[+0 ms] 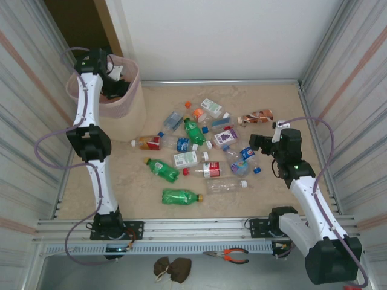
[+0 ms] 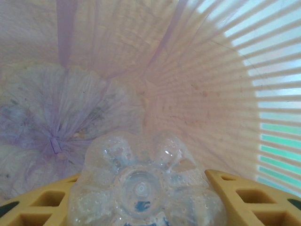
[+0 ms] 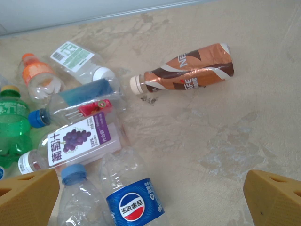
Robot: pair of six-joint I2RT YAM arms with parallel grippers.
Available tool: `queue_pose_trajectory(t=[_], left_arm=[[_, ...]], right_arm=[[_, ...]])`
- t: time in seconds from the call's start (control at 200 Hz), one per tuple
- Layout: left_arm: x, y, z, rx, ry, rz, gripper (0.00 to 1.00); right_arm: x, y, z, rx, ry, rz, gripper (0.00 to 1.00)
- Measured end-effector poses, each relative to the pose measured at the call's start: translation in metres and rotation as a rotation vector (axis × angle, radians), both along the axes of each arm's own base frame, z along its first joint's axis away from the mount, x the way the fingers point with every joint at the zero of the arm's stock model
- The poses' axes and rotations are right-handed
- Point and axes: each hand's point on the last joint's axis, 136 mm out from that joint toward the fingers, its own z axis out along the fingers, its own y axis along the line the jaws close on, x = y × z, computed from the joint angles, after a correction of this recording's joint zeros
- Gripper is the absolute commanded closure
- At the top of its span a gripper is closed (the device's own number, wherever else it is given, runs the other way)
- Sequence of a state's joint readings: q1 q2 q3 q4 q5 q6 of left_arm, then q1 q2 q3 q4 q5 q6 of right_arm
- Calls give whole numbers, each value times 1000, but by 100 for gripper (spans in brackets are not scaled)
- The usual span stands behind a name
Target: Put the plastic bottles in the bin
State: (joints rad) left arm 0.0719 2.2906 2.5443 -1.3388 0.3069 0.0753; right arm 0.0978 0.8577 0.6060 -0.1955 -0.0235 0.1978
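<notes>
The left gripper (image 2: 141, 202) gripped 1 clear bottle (image 2: 141, 165) inside the pink bin (image 1: 126, 110), seemingly above its floor. The right gripper (image 3: 150, 197) hung with jaws wide apart over the scattered bottles (image 1: 199, 151) on the table (image 1: 158, 96).

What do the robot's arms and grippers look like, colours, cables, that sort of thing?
Both the left arm and the right arm have white links joined by black joint housings, with a lilac cable looping alongside each. A small green light glows on the right arm. The left gripper and the right gripper have mustard-yellow fingers with cut-out pockets.
</notes>
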Motion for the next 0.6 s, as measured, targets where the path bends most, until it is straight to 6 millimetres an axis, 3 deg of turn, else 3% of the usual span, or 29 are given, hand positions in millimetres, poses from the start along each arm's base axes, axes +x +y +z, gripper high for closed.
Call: queue_pose_trajectory(t=[0.17, 0.461, 0.596], left_arm=[[-4, 0, 20, 4, -41, 0, 38], [-31, -3, 104, 11, -225, -2, 37], [-44, -5, 135, 13, -296, -2, 36]], right_arm=[[0, 0, 1, 0, -3, 0, 1], [-2, 0, 8, 3, -26, 0, 1], [-3, 0, 7, 2, -23, 0, 1]])
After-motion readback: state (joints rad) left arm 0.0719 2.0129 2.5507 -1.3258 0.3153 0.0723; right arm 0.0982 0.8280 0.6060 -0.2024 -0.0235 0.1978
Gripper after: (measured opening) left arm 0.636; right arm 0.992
